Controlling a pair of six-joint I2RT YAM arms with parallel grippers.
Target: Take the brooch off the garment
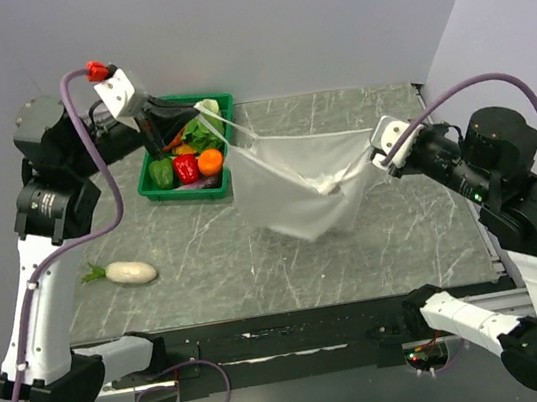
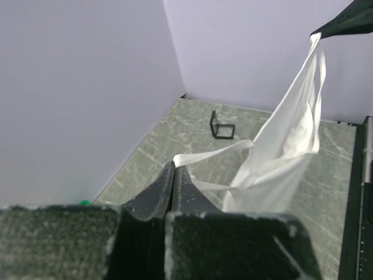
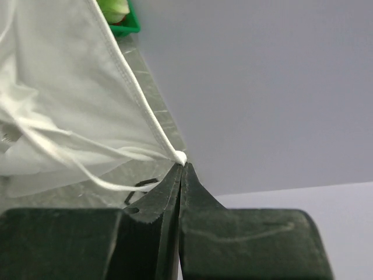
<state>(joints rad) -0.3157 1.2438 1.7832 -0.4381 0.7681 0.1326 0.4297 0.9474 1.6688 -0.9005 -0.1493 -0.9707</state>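
The garment (image 1: 293,192) is a thin white sleeveless top, hanging stretched between my two grippers above the grey marble table (image 1: 208,271). My left gripper (image 1: 202,107) is shut on a shoulder strap at the upper left, beside the basket. In the left wrist view its closed tips (image 2: 173,165) pinch the strap end and the cloth (image 2: 291,146) hangs beyond. My right gripper (image 1: 375,155) is shut on the other top edge. In the right wrist view its tips (image 3: 182,165) clamp the hem of the cloth (image 3: 58,76). I see no dark speck of a brooch on the cloth; it is hidden.
A green basket (image 1: 155,183) of vegetables stands at the back left, right behind my left gripper. A white radish (image 1: 130,272) lies at the front left. A small black frame-like object (image 2: 222,125) sits near the table's far corner.
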